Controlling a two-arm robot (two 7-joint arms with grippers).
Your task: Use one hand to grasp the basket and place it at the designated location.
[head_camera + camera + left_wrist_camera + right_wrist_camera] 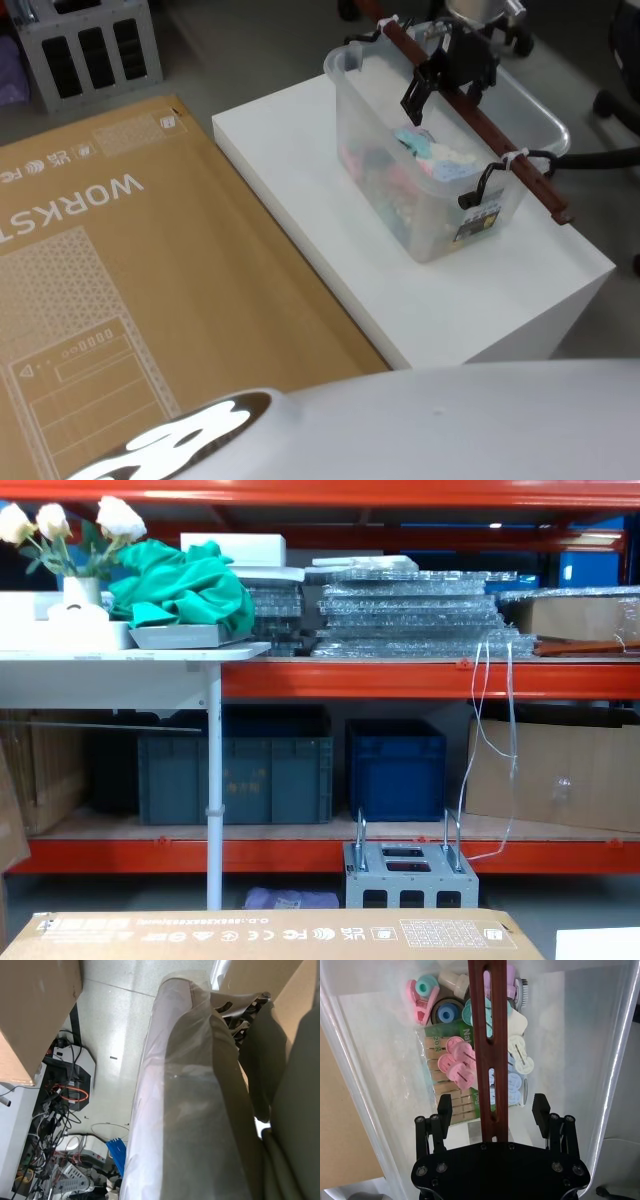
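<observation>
Basket (372,115) upright on the far half of a white table (300,160), at about one o'clock in the head view. Clear plastic, long side running from roughly half past ten to half past four. Wooden handle (492,132) laid over the rim along that same line, tied near each end with white zip ties (515,157), the half-past-four end poking out past the rim. Inside, from the right wrist: pastel pegs (460,1060), a pack of wooden pegs (434,1062), a few small round caps.

Right gripper (447,88) over the middle of the handle, reaching in from twelve o'clock. Fingers (443,1107) spread wide, one on each side of the bar, a clear gap on both sides. Released, nothing grasped.

Flat cardboard box (120,300) just beside the table, at about eight o'clock from it, printed face up. Grey crate (85,45) on the floor at eleven o'clock, beyond the box.

From the chest: near edge of the same box along the bottom, orange shelving (400,678) across the room at twelve o'clock, blue crates (395,770) on the lowest shelf.
</observation>
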